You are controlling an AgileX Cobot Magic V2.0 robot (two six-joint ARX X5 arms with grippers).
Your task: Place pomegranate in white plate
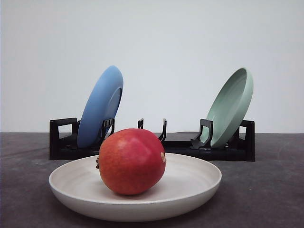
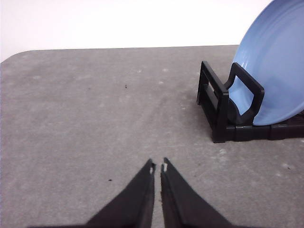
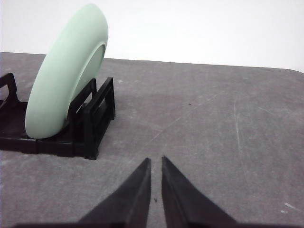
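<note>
Smooth round pomegranate [image 1: 131, 161] rests in the matte, shallow white plate [image 1: 190, 190].

The left gripper [image 2: 157, 167] is seen from its wrist camera with both black fingers drawn together, only a thin slit left between the tips, nothing held. The right gripper [image 3: 156, 162] is likewise closed to a narrow gap, empty, and pointed low over the table.

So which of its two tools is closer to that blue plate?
The left tool: it hovers shut over bare table, beside the rack end holding the blue plate. The right tool sits by the pale green plate instead.
</note>
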